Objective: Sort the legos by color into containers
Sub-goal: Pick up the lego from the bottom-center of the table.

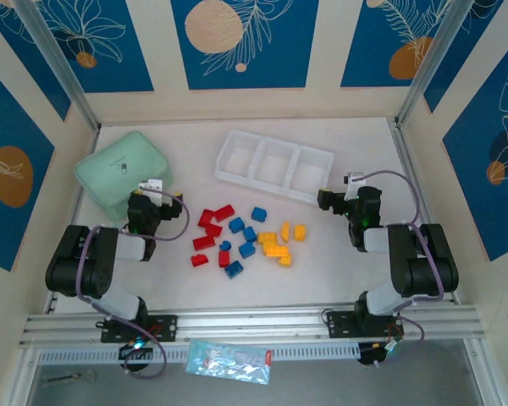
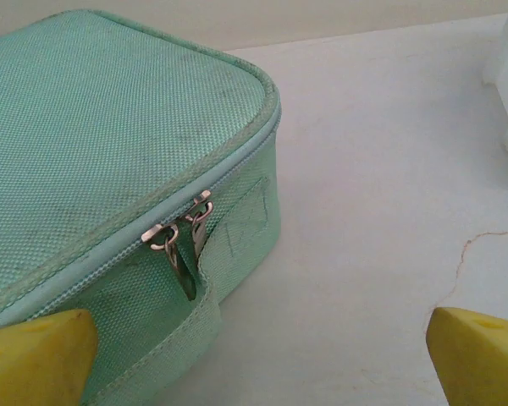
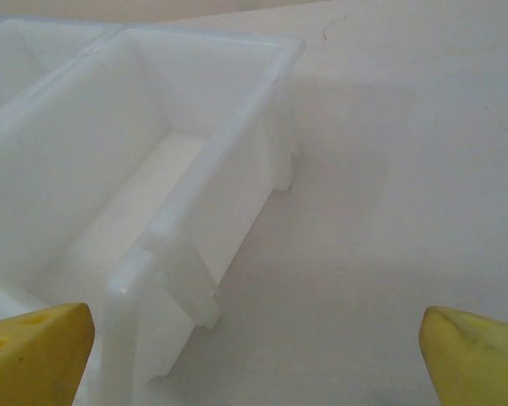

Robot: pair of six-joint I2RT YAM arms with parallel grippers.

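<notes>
Now | left gripper [image 2: 256, 359] is hanging wide open, holding nothing, yellow fingertips [image 2: 34, 355] cut off at frame bottom | mint case [image 2: 93, 144] is sitting just ahead-left, partly cropped | right gripper [image 3: 254, 355] is gaping empty too | containers [image 3: 229, 194] are lying just ahead-left of its fingers, far compartments cropped | legos [image 1: 245, 238] are lying loose between both grippers.

Mint-green case [image 2: 110, 127] cropped at left edge; tray [image 3: 93, 144] likewise; packet [image 1: 229, 361] print illegible.

No text, brand or number can be read. Print is seen on the flat packet [image 1: 229, 361] and a small dark mark on the green case [image 1: 110, 179], both too blurred to be made out.
</notes>
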